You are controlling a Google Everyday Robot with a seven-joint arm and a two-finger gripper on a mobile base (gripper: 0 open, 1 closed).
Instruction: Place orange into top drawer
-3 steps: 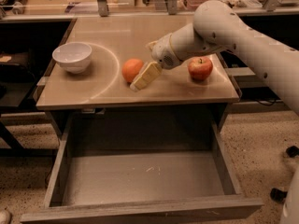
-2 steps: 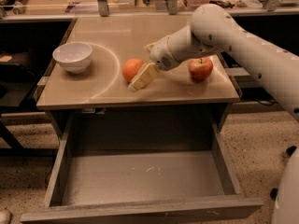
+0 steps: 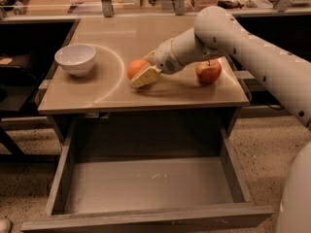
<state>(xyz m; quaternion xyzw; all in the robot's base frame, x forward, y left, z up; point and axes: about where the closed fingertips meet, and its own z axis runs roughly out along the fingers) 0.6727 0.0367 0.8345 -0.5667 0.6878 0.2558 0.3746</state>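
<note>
Desk [image 3: 112,89]: flat tan top that carries three things; the drawer opens beneath its front edge.
Orange [image 3: 136,68]: sits on the desk near the middle of the top, not yet in the drawer.
End effector [image 3: 143,74]: at the orange, touching its 4 o'clock side, with its pale tip low against the desk top.
Grip state: the end effector is about half open; cannot tell whether it has hold of the orange, as the fruit hides its far side.
Arm [image 3: 228,33]: comes in from 2 o'clock and slopes down across the desk, probably so that it meets the fruit from the side and passes clear of the apple.
Top drawer [image 3: 146,186]: pulled fully out at 6 o'clock of the orange, grey bottom bare, ready to receive it.
Apple [image 3: 208,72]: at 3 o'clock of the orange, apart from it, just beside the forearm; not the target.
Bowl [image 3: 75,58]: white, at 9 o'clock of the orange, well apart, out of the working path.
Step in hand: judged as securing the orange before lifting.
Next move: calls for a lift clear of the desk edge, then travel toward 6 o'clock and a lowering into the drawer.
Risk: a round fruit may roll toward 9 o'clock if pushed rather than gripped.
</note>
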